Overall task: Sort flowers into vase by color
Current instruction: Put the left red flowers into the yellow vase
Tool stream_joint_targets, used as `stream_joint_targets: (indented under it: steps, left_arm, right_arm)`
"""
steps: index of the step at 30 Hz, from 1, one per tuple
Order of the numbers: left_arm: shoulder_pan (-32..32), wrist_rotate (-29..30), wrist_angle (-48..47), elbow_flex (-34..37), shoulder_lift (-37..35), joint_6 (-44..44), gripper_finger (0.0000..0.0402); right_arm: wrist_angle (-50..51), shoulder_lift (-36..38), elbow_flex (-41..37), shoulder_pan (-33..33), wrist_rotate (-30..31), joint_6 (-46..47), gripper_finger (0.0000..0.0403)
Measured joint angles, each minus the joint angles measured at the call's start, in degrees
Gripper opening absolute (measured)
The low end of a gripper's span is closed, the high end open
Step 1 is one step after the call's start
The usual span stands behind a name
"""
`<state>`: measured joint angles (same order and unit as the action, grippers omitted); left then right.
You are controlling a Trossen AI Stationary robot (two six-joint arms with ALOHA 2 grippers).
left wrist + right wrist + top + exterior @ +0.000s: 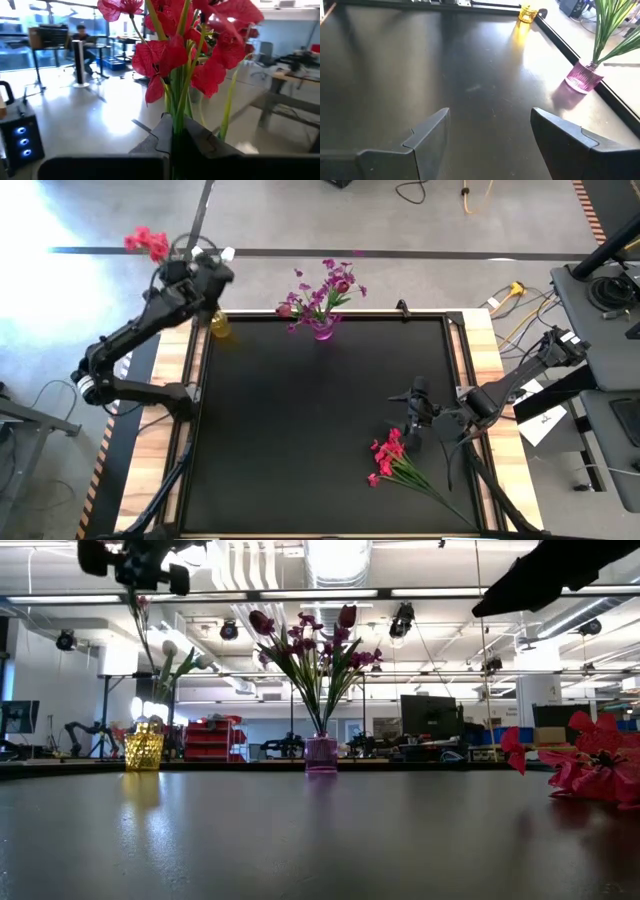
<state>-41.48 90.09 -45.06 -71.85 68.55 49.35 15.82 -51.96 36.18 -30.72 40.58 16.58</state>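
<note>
My left gripper [207,272] is raised over the table's far left corner, shut on a red-pink flower spray [146,242]; the spray's blooms [190,45] fill the left wrist view. Under it a small yellow vase [220,327] [144,748] stands at the far edge. A purple vase [322,330] [321,753] at the middle of the far edge holds purple-magenta flowers [312,640]. More red-pink flowers [393,461] [590,762] lie flat on the table near the right edge. My right gripper [412,412] [490,135] hangs open just beyond them, touching nothing. My left gripper pinches the red-pink spray's green stems [178,131] between its two fingers, below the blooms. The spray is lifted clear of the table. Its blooms point up and out past the far left corner, and its stem end [148,660] hangs down toward the yellow vase; whether it reaches the vase I cannot tell.
The black table top [300,430] lies bare between the vases and the lying flowers. A raised frame [460,370] runs along its edges. Cables and equipment [600,290] stand off the right side. A person [82,37] sits far back in the room.
</note>
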Motion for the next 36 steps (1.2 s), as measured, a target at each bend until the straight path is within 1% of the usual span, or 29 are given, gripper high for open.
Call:
stream_joint_targets:
  steps: [3, 5, 7, 10, 12, 14, 18, 21, 22, 25, 26, 27, 29, 31, 36]
  left_arm:
    - [-0.4, 0.0, -0.3, -4.1, 2.8, -4.4, 0.0]
    - [1.1, -0.7, -1.1, -5.3, 4.7, -8.4, 0.0]
    - [3.6, -3.2, -2.4, -6.1, 6.3, -10.9, 0.0]
    - [8.3, -7.3, -5.5, -7.8, 7.2, -13.7, 0.0]
    - [12.6, -8.4, -8.5, -8.9, 6.7, -14.1, 0.0]
    - [18.2, -9.9, -10.6, -10.6, 5.4, -14.2, 0.0]
    - [33.1, -12.1, -11.0, -13.5, 1.3, -13.1, 0.0]
    - [47.2, -11.5, -8.6, -14.1, -0.8, -11.3, 0.0]
    - [52.2, -10.0, -7.2, -13.9, -1.1, -11.2, 0.0]
    - [66.0, -2.2, -3.1, -12.6, -0.9, -11.1, 0.0]
    - [69.8, -0.6, -1.5, -12.2, -0.5, -11.1, 0.0]
    - [73.0, -0.4, -0.3, -11.8, 0.1, -11.0, 0.0]
    - [77.3, -0.2, 2.4, -11.0, 1.7, -9.1, 0.0]
    - [79.6, -0.1, 3.9, -10.3, 4.2, -6.3, 0.0]
    - [79.8, -0.2, 7.8, -11.0, 12.6, -4.7, 0.0]
  right_arm:
    - [-1.2, 0.0, 0.0, 0.0, 0.0, -0.1, 0.027]
    - [-2.2, 0.0, 0.0, 0.0, -0.1, -0.1, 0.027]
    - [-3.7, 0.0, 0.0, 0.0, -0.1, -0.7, 0.027]
    - [-8.5, 0.0, 0.0, 0.1, -1.0, -3.9, 0.027]
    - [-12.3, 0.0, 0.0, 0.1, -3.6, -6.3, 0.027]
    - [-16.8, 0.0, 0.0, 0.0, -6.0, -8.4, 0.027]
    - [-26.6, -2.7, 0.0, 0.0, -8.3, -12.1, 0.027]
    - [-35.9, -6.9, 0.0, 0.0, -9.8, -14.8, 0.027]
    - [-39.5, -8.8, 0.0, 0.0, -10.2, -15.4, 0.027]
    - [-52.1, -15.4, 0.0, 0.0, -10.6, -17.8, 0.027]
    - [-57.0, -17.7, 0.0, 0.0, -10.6, -18.6, 0.027]
    - [-62.0, -20.1, 0.0, 0.1, -10.6, -19.3, 0.027]
    - [-70.8, -24.7, 0.3, 0.4, -10.6, -20.3, 0.027]
    - [-75.5, -29.0, 1.7, 1.0, -10.8, -19.9, 0.0268]
    - [-76.0, -38.4, 8.3, 3.5, -11.6, -14.3, 0.0255]
